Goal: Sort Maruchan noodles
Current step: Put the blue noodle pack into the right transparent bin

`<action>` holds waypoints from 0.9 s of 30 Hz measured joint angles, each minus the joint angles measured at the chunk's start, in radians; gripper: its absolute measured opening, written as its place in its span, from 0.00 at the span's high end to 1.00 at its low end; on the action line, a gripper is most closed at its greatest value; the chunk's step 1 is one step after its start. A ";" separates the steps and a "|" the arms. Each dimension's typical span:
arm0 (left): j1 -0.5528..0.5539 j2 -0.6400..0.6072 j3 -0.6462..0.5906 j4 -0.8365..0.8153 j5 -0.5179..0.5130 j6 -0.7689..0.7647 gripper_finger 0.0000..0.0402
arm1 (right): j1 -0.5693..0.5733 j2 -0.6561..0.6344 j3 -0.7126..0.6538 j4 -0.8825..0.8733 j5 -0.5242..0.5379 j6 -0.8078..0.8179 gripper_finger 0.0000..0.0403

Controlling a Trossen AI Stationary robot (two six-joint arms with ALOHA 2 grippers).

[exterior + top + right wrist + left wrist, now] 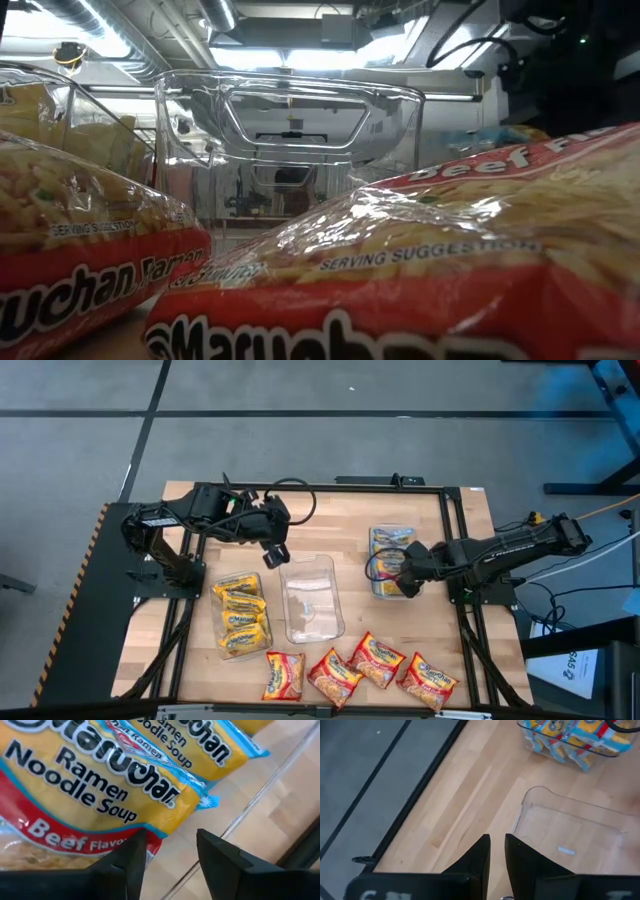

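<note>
Several Maruchan packets lie about the table. Yellow ones fill the left clear tray. Blue-edged ones lie in the right clear tray. Several red-orange ones rest flat along the near edge and fill the low view. The middle tray holds no packets. My left gripper hovers at that tray's far left corner, its fingers open by a narrow gap, holding nothing. My right gripper is open over the near end of the right tray, just above a blue-edged Beef packet.
A black frame borders the wooden table on all sides. Bare wood lies beyond the trays toward the far edge. The three trays stand close together mid-table. Cables trail from both arms. Grey floor surrounds the table.
</note>
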 joint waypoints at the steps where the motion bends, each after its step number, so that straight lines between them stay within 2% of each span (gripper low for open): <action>1: 0.000 0.000 0.000 0.000 -0.008 0.000 0.87 | 0.000 0.000 0.000 0.000 -0.013 0.007 0.58; 5: 0.000 0.000 0.000 0.000 -0.015 0.000 0.87 | 0.000 0.000 0.001 0.035 -0.079 0.016 0.61; 8: 0.000 0.000 0.000 0.000 -0.015 0.000 0.87 | 0.000 0.000 0.038 -0.003 -0.112 0.011 0.61; 14: 0.000 0.000 0.000 0.000 -0.015 0.000 0.87 | 0.000 0.000 0.150 -0.103 -0.046 0.005 0.57; 16: 0.000 0.000 0.000 0.000 -0.015 0.000 0.87 | 0.000 -0.001 0.185 -0.106 -0.065 0.005 0.56; 23: 0.000 0.000 0.000 0.000 -0.015 0.000 0.87 | 0.000 0.013 0.192 0.100 -0.170 -0.041 0.56; 27: 0.000 0.000 0.000 0.000 -0.015 0.000 0.87 | 0.000 0.073 0.187 0.108 -0.202 -0.045 0.59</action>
